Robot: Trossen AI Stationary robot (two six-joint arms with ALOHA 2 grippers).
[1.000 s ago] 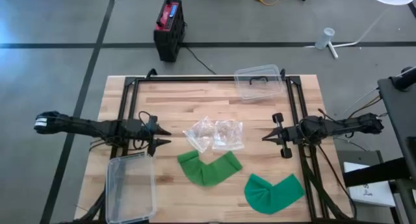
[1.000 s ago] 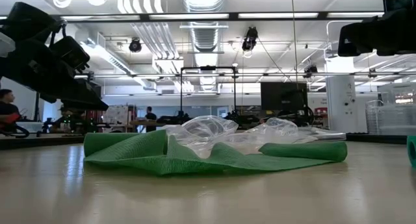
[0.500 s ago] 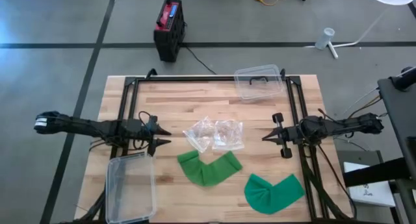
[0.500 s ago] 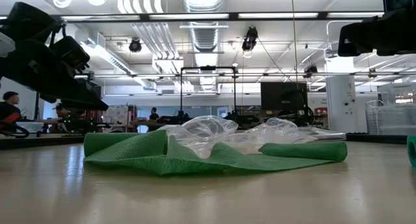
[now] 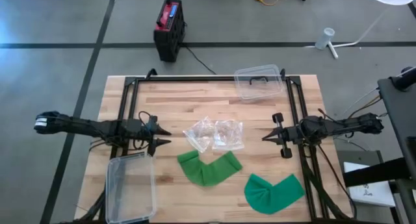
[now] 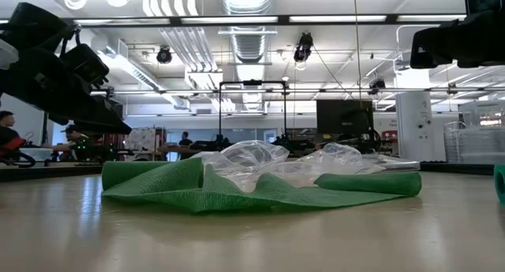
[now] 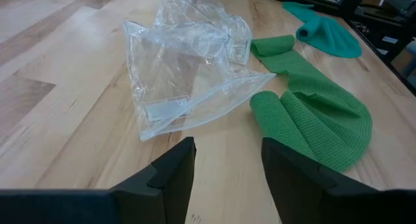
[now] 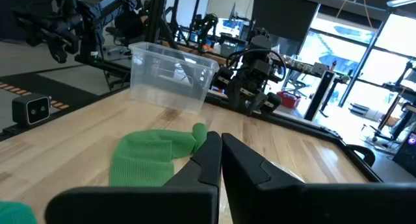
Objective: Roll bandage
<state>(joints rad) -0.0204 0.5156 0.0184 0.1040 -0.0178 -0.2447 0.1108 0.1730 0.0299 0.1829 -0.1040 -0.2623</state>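
Observation:
A green bandage (image 5: 209, 167) lies unrolled and bent in a V on the wooden table; it also shows in the low view (image 6: 237, 189), the left wrist view (image 7: 312, 113) and the right wrist view (image 8: 159, 156). A second, teal-green bandage (image 5: 273, 191) lies bent near the front right. My left gripper (image 5: 164, 137) is open and empty, hovering left of the bandages; its fingers stand apart in its wrist view (image 7: 224, 162). My right gripper (image 5: 265, 138) is shut and empty, hovering right of them, as its own wrist view (image 8: 221, 152) also shows.
Two crumpled clear plastic bags (image 5: 214, 134) lie between the grippers, just beyond the green bandage. One clear plastic container (image 5: 260, 82) stands at the far edge and another (image 5: 132, 185) at the near left. A black metal frame (image 5: 130, 87) runs along the table's sides.

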